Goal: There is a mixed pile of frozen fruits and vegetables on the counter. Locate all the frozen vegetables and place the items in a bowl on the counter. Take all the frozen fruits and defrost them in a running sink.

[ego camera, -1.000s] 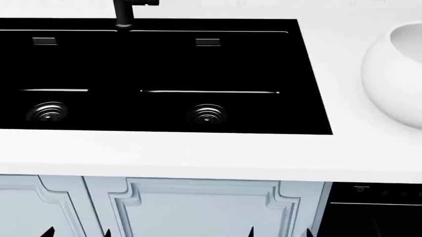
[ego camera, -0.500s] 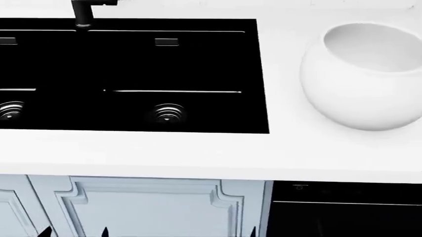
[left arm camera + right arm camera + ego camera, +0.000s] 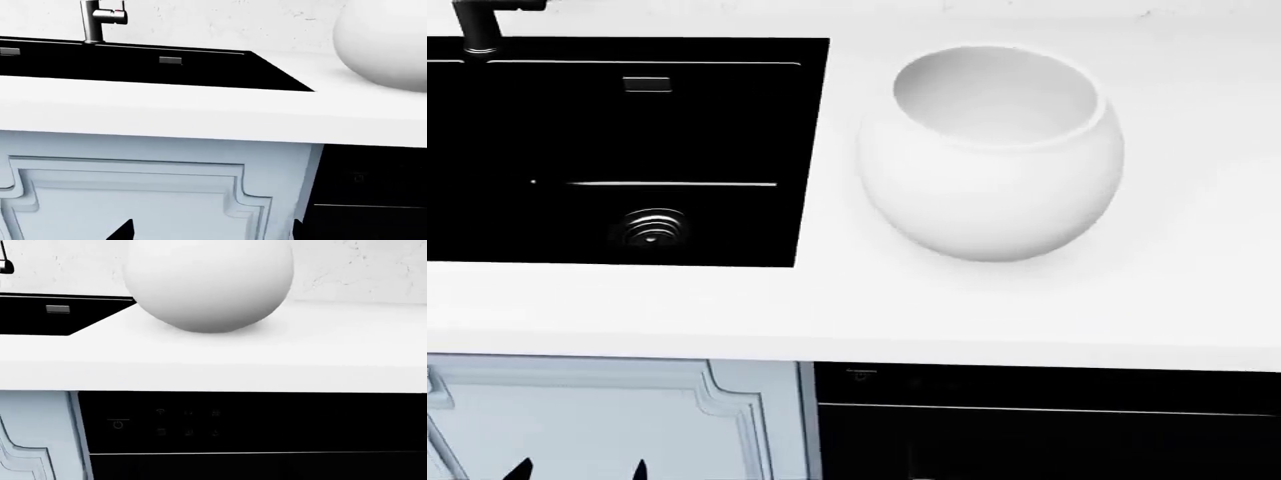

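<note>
The large white bowl (image 3: 988,150) stands empty on the white counter (image 3: 827,310), just right of the black sink (image 3: 627,150). It also shows in the left wrist view (image 3: 383,45) and the right wrist view (image 3: 208,282). The lemon, the berry cluster and the green bumpy oval are out of view. My left gripper (image 3: 577,470) is low, in front of the pale blue cabinet door, below the counter edge. Its dark fingertips (image 3: 123,231) stand wide apart with nothing between them. My right gripper's fingers do not stand out against the black appliance front.
The dark tap (image 3: 481,25) rises behind the sink, and one steel drain (image 3: 651,228) shows in the right basin. A black appliance front (image 3: 1041,420) sits under the counter below the bowl, next to the blue cabinet door (image 3: 601,420).
The head view has swung right: the sink slid left and the bowl moved from the right edge to the middle. The right gripper's tips no longer show at the bottom.
</note>
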Available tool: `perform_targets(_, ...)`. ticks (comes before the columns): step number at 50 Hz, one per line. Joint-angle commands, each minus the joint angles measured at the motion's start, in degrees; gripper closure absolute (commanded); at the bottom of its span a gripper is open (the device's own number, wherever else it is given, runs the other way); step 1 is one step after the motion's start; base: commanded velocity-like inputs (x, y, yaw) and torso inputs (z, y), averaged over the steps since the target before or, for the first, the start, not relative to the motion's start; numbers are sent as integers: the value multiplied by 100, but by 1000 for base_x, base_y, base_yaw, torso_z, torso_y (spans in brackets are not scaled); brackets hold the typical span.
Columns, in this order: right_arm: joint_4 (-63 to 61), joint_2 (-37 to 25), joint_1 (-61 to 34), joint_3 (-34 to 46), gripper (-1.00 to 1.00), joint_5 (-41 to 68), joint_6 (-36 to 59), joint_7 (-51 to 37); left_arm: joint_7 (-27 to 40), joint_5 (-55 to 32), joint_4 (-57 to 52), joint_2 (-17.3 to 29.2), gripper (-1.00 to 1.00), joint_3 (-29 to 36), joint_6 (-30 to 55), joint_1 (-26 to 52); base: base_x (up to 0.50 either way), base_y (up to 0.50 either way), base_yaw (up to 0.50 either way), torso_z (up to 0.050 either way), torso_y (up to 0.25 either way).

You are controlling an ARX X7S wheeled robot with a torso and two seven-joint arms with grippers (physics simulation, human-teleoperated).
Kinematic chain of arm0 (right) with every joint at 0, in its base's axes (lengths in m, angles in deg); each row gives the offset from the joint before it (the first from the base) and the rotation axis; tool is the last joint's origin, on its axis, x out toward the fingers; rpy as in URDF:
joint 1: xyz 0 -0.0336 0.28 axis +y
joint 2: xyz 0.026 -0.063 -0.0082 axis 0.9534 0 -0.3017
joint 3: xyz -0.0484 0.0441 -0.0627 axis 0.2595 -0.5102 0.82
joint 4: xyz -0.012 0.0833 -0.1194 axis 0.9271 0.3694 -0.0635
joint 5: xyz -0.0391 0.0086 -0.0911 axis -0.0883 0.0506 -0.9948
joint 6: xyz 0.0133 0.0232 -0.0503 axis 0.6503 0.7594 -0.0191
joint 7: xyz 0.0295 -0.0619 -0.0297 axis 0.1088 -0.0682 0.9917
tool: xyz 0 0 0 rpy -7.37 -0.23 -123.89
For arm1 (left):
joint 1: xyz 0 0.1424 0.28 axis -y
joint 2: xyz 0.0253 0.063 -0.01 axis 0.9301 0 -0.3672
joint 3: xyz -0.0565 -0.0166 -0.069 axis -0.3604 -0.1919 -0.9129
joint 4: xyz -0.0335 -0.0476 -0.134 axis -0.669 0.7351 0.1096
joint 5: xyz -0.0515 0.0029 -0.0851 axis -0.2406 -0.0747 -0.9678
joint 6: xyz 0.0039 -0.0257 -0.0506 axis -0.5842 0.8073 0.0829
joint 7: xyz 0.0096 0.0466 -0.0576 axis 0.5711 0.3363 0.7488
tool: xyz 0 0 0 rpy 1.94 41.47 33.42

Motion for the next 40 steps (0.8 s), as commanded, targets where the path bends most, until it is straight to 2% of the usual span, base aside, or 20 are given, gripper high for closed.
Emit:
perform_targets(1,-61,71,61,-52,-100,-105,-4,80,-6,148,-38,-72,-100,-49,-36,26,0,-500,0,0,0)
perform_targets(11,-69,24,70,9,-100,-103,-41,36,30,97,-49,-31,-100,-12,-60,6,29,-437,0,0,0)
perform_targets(24,-84,-14,59,15,-100,8,-12,-14,-51,-123,-31,33,-100,5,-43,33,49,-25,0,0,0)
perform_targets(27,-257,-42,-12,-73,-100,206,210,5,-237,-378,-241,170,-100,56,411,89,0,0,0,0,0)
perform_targets(28,-559,-163,-17,-27,-100,-124,185,-141,-230,-327,-475,266,-100,129,665,211,0,0,0,0,0)
perform_targets(29,-978,-233,-79,-142,-100,109,623,-105,-164,-219,-689,406,-100,174,943,274,0,0,0,0,0)
perform_targets(31,-1889,-483,-323,-337,-100,333,1527,-137,-66,-687,-1647,629,-100,-28,1906,474,0,0,0,0,0)
perform_targets(34,-2693,-841,-684,-572,-100,617,2528,-100,174,-805,-2407,901,-100,-42,2869,786,0,0,0,0,0)
perform_targets(40,-3508,-1478,-1206,-1194,-100,1177,3785,32,340,-1609,-3512,1270,-100,-587,4047,1009,0,0,0,0,0)
